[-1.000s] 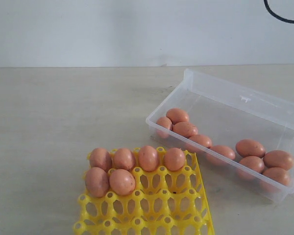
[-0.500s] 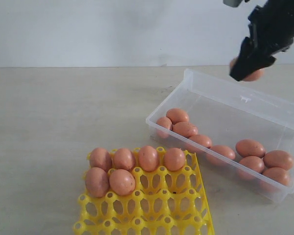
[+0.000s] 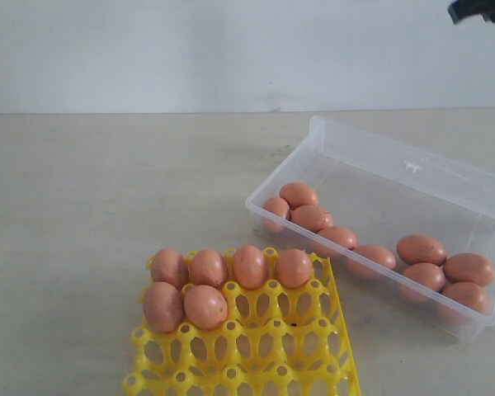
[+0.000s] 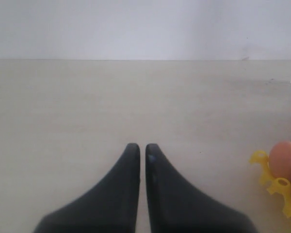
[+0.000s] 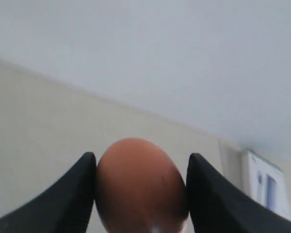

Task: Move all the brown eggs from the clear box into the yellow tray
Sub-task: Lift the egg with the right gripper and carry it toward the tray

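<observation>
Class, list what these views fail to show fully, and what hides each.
Exterior view: right gripper, all but a dark tip cut by the top edge.
Exterior view: yellow tray, near rows cut by the bottom edge.
Right wrist view: held egg, underside cut by the bottom edge.

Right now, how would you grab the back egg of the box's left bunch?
I'd come from straight above, since the clear box walls block the sides. Pinch the egg across its short middle: it lies on its side, long way left-right.

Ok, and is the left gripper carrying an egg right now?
No, the left gripper has its jaws closed together with nothing between them, above the bare table.
</observation>
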### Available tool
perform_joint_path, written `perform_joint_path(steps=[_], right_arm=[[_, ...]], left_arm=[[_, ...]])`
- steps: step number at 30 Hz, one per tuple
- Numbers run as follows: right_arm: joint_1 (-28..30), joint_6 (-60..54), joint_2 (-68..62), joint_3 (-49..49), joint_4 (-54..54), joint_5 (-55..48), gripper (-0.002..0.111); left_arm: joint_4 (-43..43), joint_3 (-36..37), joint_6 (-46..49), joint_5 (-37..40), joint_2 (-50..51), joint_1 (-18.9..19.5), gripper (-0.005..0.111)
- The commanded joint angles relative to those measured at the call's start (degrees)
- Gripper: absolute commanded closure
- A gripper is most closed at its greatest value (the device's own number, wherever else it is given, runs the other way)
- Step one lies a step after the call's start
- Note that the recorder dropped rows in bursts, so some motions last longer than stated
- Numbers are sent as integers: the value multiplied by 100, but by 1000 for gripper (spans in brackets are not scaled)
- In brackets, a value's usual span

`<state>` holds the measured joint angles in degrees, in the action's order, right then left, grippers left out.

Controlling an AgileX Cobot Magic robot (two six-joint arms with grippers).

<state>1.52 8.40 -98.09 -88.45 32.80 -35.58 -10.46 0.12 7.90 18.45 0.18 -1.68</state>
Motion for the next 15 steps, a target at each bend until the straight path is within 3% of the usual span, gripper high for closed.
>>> perform_joint_path(steps=[1,4,10,15], right_arm=[[16,1218,82,-22,47,2361,108],[16,1842,82,-22,47,3620,108],[16,3235,105,-22,174,5164,108],[16,4255,471,470,1756,6631,108]], left_arm=[[-45,-12,-39,-65,-18,-25,103],[-45,-12,-39,-65,-18,-25,103],[-45,-12,-39,-65,-18,-25,103],[-45,-12,-39,-65,-18,-25,103]])
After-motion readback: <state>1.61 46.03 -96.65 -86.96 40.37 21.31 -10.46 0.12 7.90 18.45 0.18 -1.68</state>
